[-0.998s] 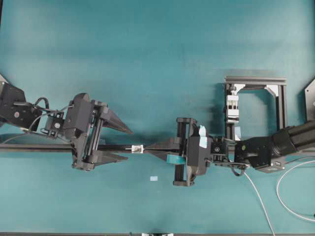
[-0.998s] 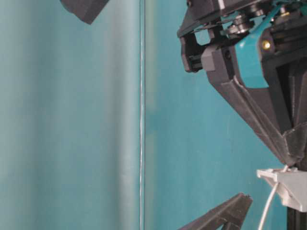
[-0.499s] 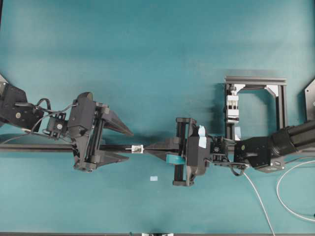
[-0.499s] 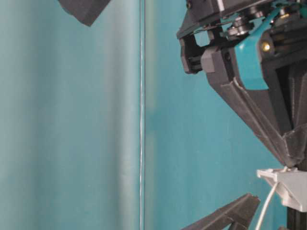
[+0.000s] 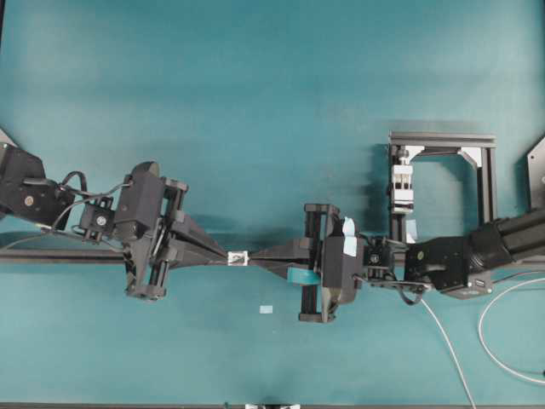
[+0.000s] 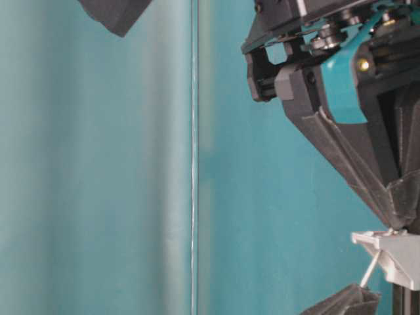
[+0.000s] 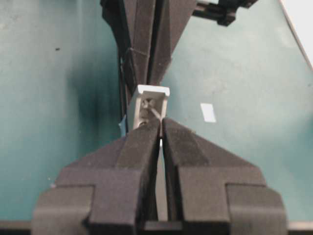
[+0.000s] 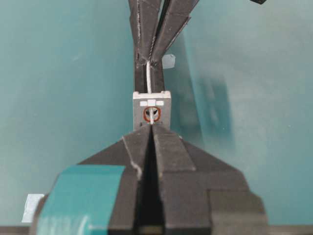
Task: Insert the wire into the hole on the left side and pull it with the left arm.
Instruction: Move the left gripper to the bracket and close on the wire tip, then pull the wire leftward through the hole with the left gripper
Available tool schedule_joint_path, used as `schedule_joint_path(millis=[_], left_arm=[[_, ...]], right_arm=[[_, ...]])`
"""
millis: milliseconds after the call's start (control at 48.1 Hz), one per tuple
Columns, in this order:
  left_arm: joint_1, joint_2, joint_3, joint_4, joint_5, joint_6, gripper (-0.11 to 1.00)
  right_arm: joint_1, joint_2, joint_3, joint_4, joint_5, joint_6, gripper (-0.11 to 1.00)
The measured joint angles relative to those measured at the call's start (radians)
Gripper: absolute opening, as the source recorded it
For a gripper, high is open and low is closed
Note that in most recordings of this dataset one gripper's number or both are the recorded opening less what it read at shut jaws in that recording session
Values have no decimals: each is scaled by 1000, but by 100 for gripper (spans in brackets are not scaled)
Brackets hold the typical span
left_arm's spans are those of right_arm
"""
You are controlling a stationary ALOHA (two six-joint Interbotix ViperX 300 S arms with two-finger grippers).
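So the thin whitish-grey wire (image 8: pixel 148 77) runs thru the dark hole (image 8: pixel 151 114) in the small white-silver square bracket (image 5: pixel 238 257) on the black rail (image 5: pixel 60 255). Left arm's plain black fingers (image 7: pixel 146 142) are pinched on the wire just past the bracket. Teal-taped right fingers (image 8: pixel 168 147) are closed on it too, w/ tips touching the bracket's other side.

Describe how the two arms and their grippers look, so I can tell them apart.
Both arms are black. The left gripper has long, pointed, plain black fingers and looping black cables behind it. The right gripper carries teal and pale blue tape, with white cables trailing behind.
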Motion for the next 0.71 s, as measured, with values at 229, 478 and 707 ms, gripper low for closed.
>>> schedule_joint_path(millis=[229, 478, 707], left_arm=[[-2, 0, 0, 0, 0, 2, -10], [-3, 0, 0, 0, 0, 2, -10], [-3, 0, 0, 0, 0, 2, -10]], right_arm=[[-2, 0, 0, 0, 5, 0, 6], [-3, 0, 0, 0, 6, 5, 6], [-6, -3, 0, 0, 9, 5, 17]])
